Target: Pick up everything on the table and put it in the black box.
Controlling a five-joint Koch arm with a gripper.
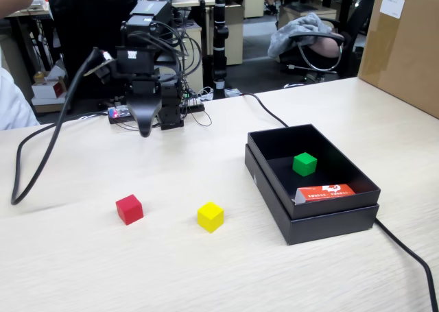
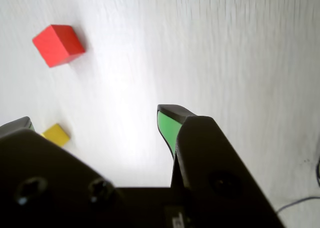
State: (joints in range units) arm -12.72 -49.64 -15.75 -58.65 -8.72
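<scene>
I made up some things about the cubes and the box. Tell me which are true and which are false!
1. The small green cube sits inside the shallow matte black box. True.
2. The small red cube is in the box too. False: it lies on the pale wood-grain table, left of the small yellow cube in the fixed view.
3. The robot's claw is squeezing the yellow cube. False: in the wrist view its jaws stand apart with nothing between them.
4. A flat orange-red packet lies in the box. True.
5. The yellow cube touches the box. False: bare table separates them.
</scene>
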